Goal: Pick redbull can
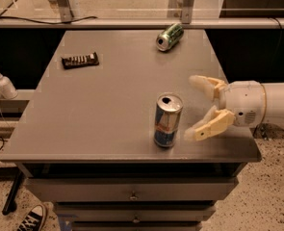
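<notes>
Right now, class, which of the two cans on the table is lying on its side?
The green can at the far edge lies on its side; the redbull can stands upright beside the open gripper.

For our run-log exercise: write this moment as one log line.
phase: pre-grasp | gripper: fingers open, beside redbull can, not touching | redbull can: upright, near table front | green can: on side, far edge
</notes>
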Motion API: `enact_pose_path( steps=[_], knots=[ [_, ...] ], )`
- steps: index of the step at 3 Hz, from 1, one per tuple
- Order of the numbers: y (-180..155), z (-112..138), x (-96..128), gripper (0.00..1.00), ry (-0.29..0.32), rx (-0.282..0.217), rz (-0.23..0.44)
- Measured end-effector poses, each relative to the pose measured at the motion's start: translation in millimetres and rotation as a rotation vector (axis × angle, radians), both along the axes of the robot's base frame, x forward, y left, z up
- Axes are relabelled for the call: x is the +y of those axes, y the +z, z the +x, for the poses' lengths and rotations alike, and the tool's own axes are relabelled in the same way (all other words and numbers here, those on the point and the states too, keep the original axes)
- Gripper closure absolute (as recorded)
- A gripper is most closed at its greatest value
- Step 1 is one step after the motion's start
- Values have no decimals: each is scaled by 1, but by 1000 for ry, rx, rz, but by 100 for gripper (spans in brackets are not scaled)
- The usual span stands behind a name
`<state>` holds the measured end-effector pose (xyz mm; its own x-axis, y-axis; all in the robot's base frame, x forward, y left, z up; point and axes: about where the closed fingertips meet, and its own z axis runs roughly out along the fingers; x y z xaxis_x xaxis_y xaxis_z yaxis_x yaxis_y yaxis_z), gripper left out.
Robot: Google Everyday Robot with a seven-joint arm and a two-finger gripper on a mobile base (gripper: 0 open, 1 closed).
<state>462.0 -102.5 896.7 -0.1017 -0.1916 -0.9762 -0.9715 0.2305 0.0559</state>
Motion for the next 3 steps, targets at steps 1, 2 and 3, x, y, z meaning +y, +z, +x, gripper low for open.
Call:
enact_pose_path(
  steps=[1, 2, 3],
  knots=[
    [2, -11, 26, 0, 39, 8, 105],
    [-7, -26, 47, 0, 80, 37, 165],
    [-12, -35, 58, 17, 104, 43, 185]
  ],
)
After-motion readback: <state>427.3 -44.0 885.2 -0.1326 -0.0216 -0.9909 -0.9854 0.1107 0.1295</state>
